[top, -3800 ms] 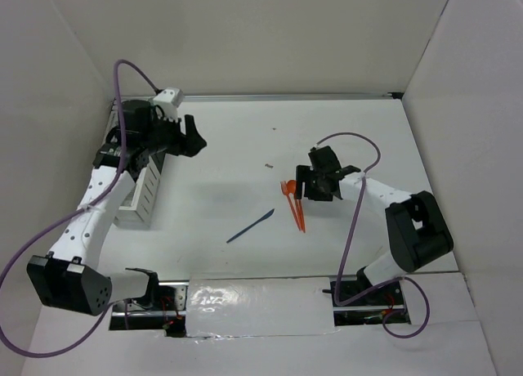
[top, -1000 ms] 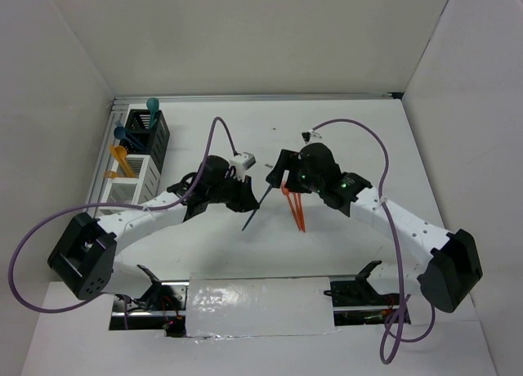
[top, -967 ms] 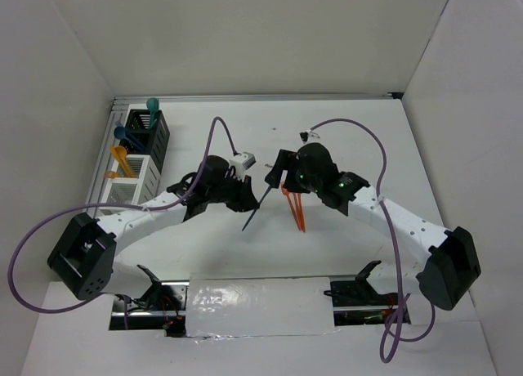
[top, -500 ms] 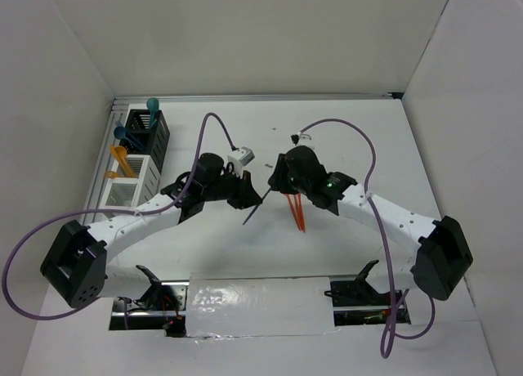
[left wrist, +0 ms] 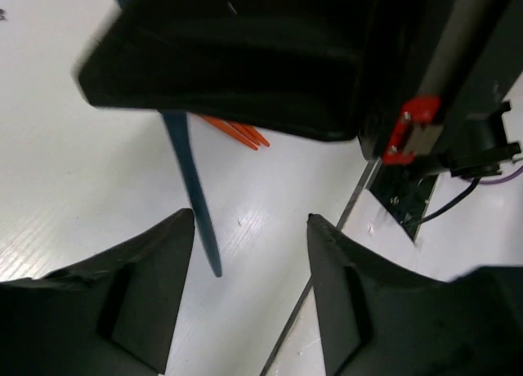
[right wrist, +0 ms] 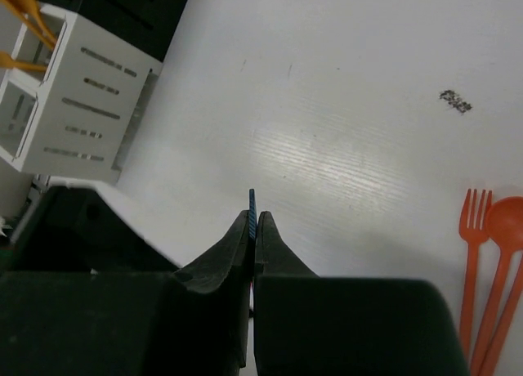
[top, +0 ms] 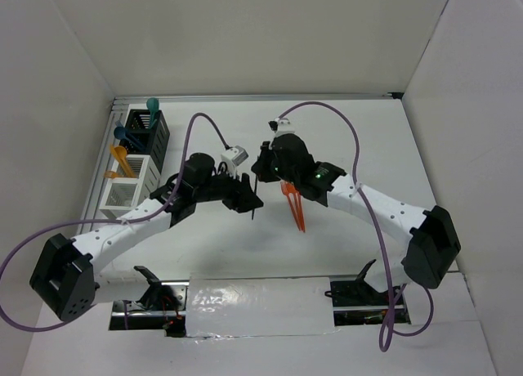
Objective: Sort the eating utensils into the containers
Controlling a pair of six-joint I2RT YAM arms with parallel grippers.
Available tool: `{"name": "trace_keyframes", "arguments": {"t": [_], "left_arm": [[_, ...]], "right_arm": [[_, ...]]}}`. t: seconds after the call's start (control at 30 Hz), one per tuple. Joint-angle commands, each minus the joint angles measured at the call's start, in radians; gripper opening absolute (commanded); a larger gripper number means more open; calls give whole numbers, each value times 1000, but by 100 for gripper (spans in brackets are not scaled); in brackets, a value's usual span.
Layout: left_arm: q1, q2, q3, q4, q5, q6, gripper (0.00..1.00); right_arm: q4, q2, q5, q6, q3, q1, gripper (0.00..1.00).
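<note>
Now | right hand [right wrist: 253,222]: pressed together, I see it pinching the dark blue knife [left wrist: 193,192] by the upper end, over the middle of the worktop [top: 351,131] | left hand [left wrist: 249,225]: spread, the knife hangs in its gap | orange fork and spoon [top: 295,206]: lying just right of the knife | black bin [top: 157,136], white bin [top: 140,180]: left edge, towards the far corner

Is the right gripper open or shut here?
Shut: the right gripper pinches the blue knife, whose thin edge shows between its closed tips.
</note>
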State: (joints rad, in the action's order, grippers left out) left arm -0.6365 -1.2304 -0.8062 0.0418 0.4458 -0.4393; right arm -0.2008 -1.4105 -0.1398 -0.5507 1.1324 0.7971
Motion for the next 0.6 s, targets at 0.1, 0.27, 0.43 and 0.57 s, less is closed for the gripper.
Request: {"name": "trace_keyframes", "arguments": {"t": [0.1, 0.27, 0.43, 0.57], "left_arm": [[75, 51, -54, 10, 60, 36, 72], [86, 9, -77, 4, 70, 73, 67], [90, -6, -67, 41, 97, 60, 50], [93, -4, -65, 64, 97, 47, 27]], "right_arm": [[73, -2, 127, 63, 63, 8, 0], [96, 15, 163, 14, 63, 10, 0], [107, 15, 172, -8, 63, 16, 0], [95, 10, 181, -17, 73, 27, 0]]}}
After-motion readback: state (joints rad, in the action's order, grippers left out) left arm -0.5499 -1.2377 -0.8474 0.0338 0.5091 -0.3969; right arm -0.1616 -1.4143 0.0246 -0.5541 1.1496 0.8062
